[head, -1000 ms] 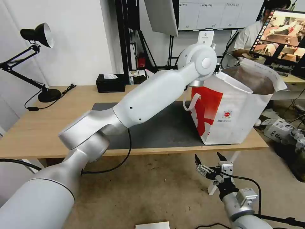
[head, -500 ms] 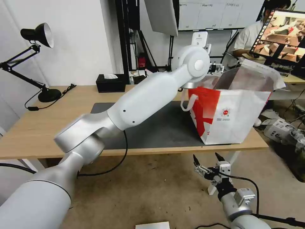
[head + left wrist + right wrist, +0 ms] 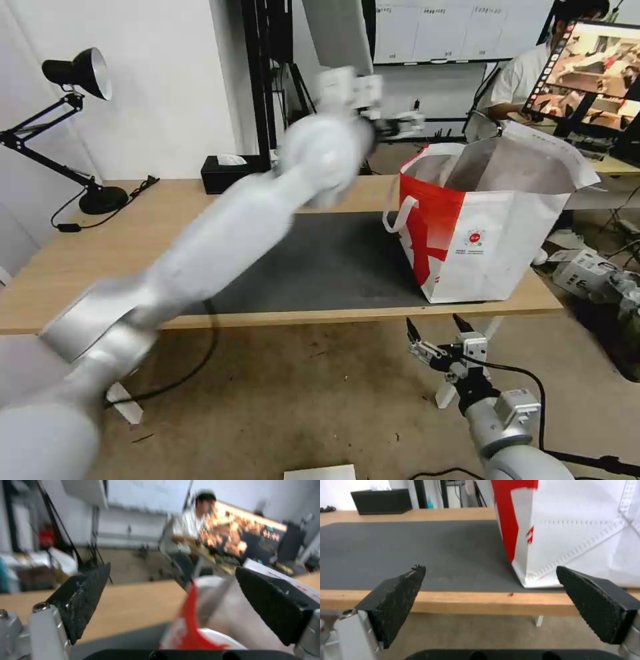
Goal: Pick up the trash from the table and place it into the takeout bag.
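The takeout bag (image 3: 493,233), red and white with a foil lining, stands open-mouthed on the right end of the table (image 3: 80,267), partly on the dark mat (image 3: 333,260). My left gripper (image 3: 407,123) hangs in the air just left of and above the bag's rim, open and empty; in its wrist view (image 3: 172,568) the bag's red edge (image 3: 186,627) lies below the fingers. My right gripper (image 3: 433,322) is parked low, in front of the table edge, open with nothing in it (image 3: 490,568), facing the bag's lower corner (image 3: 573,530). The trash is out of view.
A black tissue box (image 3: 232,175) sits at the table's back edge, a black desk lamp (image 3: 103,199) at the far left. A monitor (image 3: 587,73) and a second desk stand behind the bag. Boxes (image 3: 587,270) lie on the floor at right.
My left arm has swung up and to the left, carrying its gripper away from the bag's mouth. The bag's mouth now shows in full. The right arm has hardly moved.
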Tool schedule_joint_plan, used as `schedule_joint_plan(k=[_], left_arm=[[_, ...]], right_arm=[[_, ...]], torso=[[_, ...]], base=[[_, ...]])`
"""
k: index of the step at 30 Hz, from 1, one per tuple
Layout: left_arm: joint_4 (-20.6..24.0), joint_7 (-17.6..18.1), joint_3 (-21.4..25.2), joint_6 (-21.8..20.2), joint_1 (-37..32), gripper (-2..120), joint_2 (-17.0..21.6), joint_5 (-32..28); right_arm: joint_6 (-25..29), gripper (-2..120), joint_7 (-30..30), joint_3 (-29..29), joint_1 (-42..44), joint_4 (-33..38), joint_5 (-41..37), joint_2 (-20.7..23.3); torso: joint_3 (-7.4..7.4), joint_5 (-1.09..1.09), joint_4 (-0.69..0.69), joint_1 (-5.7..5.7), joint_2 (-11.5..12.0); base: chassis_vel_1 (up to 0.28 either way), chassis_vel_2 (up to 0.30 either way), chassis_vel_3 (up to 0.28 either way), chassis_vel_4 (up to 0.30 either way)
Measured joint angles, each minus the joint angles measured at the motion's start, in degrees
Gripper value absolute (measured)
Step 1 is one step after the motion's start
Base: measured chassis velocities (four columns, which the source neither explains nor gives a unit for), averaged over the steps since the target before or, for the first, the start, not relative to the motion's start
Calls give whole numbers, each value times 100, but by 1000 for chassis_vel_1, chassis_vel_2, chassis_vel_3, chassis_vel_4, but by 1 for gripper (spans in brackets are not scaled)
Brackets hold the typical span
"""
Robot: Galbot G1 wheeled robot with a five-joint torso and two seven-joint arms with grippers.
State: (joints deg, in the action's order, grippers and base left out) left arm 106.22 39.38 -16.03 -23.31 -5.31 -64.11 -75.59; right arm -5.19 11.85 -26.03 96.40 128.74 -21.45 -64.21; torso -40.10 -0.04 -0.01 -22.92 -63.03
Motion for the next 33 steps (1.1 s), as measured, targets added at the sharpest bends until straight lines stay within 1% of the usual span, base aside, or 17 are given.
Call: schedule_joint_plan(k=[3,4,7,8,10,12,13,14,16,18,20,21,22,24,26,27,33], left_arm=[[852,-715,929,357,-1298,100,1134,917],[852,-715,929,357,-1298,100,1134,917],[1556,-1114,2104,679,-2887,100,1952,1534],[1556,-1114,2104,679,-2887,100,1952,1534],[1933,-1446,2991,966,-4257,100,2197,2196],[2017,-1594,3291,1017,-4702,100,2159,2428],[2200,-1773,3749,1088,-5336,100,2010,2705],[2200,-1773,3749,1088,-5336,100,2010,2705],[2621,-2044,4657,1269,-6598,100,1635,3248],[2738,-2133,4863,1325,-6991,100,1494,3407],[3164,-2471,5564,1545,-8403,100,736,4029],[3164,-2471,5564,1545,-8403,100,736,4029],[3261,-2584,5706,1624,-8739,100,470,4225],[3584,-2880,5942,1888,-9719,100,-360,4789],[3616,-2911,5950,1911,-9798,100,-439,4843],[3725,-3113,5955,2087,-10208,100,-928,5194],[3760,-3359,5741,2558,-10687,100,-1591,5919]], right_arm=[[0,100,-6,-58,-23,107,-23,31],[0,100,-6,-58,-23,107,-23,31],[11,100,-27,-125,-28,178,-28,53],[11,100,-27,-125,-28,178,-28,53],[134,100,-76,-375,132,300,6,-40],[183,100,-109,-534,259,383,49,-130],[218,100,-132,-717,391,504,84,-249],[218,100,-132,-717,391,504,84,-249],[219,100,-161,-835,417,612,154,-262],[222,100,-184,-855,422,626,206,-261],[282,100,-263,-893,464,671,438,-274],[282,100,-263,-893,464,671,438,-274],[314,100,-273,-895,482,688,499,-294],[431,100,-316,-895,558,767,674,-374],[444,100,-324,-894,572,781,693,-384],[494,100,-367,-885,643,855,780,-441],[648,100,-488,-853,845,967,1095,-621]], torso=[[0,0,1,0,0],[0,0,1,0,0],[1,-3,9,1,0],[1,-3,9,1,0],[1,3,9,1,0],[1,-1,4,1,0],[1,1,-9,1,-1],[1,1,-9,1,-1],[1,5,-4,1,0],[1,4,0,1,0],[2,4,5,2,-1],[2,4,5,2,-1],[2,4,3,2,-1],[1,6,2,2,-1],[1,6,3,2,-1],[1,6,1,2,-1],[1,5,0,1,-1]], base=[[0,0,0,0],[0,0,0,0],[0,0,0,0],[0,0,0,0],[0,0,0,0],[0,0,0,0],[0,0,0,0],[0,0,0,0],[0,0,0,0],[0,0,0,0],[0,0,0,0],[0,0,0,0],[0,0,0,0],[0,0,0,0],[0,0,0,0],[0,0,0,0],[0,0,0,0]])
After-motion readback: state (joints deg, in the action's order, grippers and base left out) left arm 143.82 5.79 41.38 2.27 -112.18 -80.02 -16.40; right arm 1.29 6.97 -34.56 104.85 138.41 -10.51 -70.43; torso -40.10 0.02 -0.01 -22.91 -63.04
